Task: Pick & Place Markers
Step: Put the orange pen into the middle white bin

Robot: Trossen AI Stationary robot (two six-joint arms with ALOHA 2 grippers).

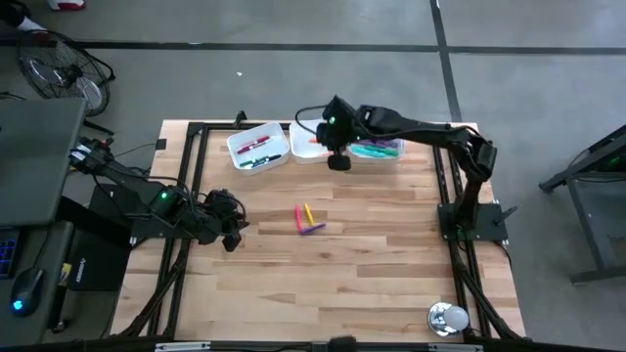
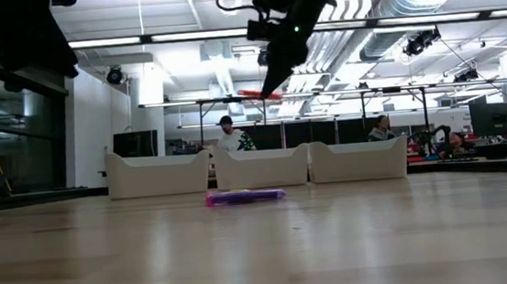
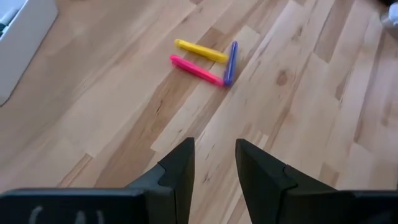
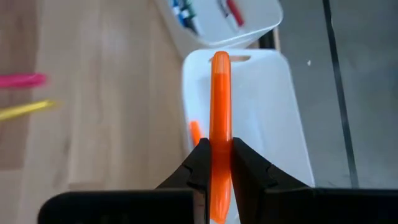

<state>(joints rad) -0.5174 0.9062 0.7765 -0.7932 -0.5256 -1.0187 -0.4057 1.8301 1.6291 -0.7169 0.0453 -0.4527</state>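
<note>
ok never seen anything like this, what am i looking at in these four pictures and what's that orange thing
It is a robot with two dark arms at a wooden table. One picture looks straight down, one looks level across the tabletop, and the other two come from cameras on each arm's wrist. The right gripper hangs above the middle tray of three white trays, its fingers shut on an orange marker. The left gripper waits high over the table with nothing between its parted fingers. On the wood lie a yellow marker, a pink marker and a purple marker, close together.
</note>
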